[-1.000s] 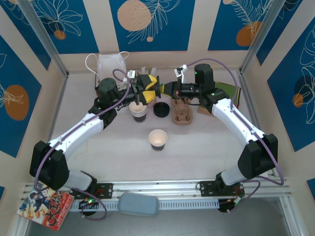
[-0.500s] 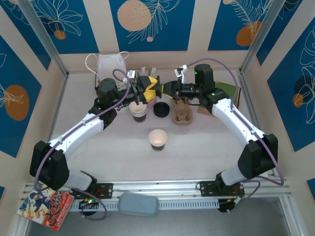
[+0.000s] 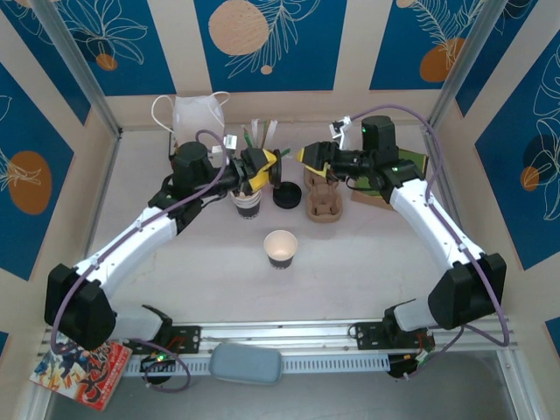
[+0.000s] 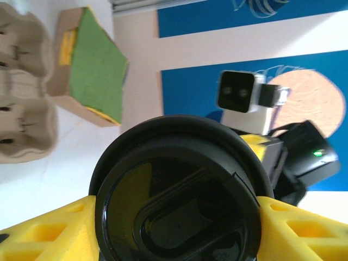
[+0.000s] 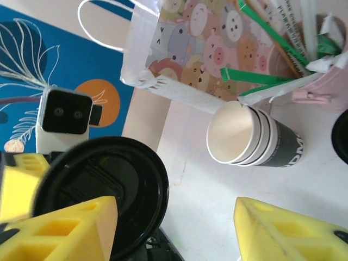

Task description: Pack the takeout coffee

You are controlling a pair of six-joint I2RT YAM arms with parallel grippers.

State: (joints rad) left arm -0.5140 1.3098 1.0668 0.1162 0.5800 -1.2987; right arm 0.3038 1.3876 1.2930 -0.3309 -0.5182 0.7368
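Note:
My left gripper [image 3: 265, 168] is closing on a loose black lid [image 3: 275, 168], held on edge above the stack of lidless cups [image 3: 248, 203]. In the left wrist view the lid [image 4: 179, 201] sits between both yellow fingers [image 4: 49, 236] of that gripper [image 4: 179, 231]. My right gripper [image 3: 313, 156] stands open a little to the right of the lid, facing it. In the right wrist view the lid [image 5: 109, 179] lies beyond the left finger [image 5: 65, 231], with bare table between the jaws [image 5: 174, 234]. A lidded takeout coffee is out of view.
A single open cup [image 3: 280, 248] stands mid-table. Another black lid [image 3: 286, 194] and a cardboard cup carrier [image 3: 322, 206] sit beside the cup stack. The white paper bag [image 3: 194, 114] is at the back left, straws [image 3: 258, 133] behind the stack, a green-topped box [image 3: 398, 166] at right.
The right gripper opened, let go of the black lid and drew back to the right. The left gripper is closing on the lid.

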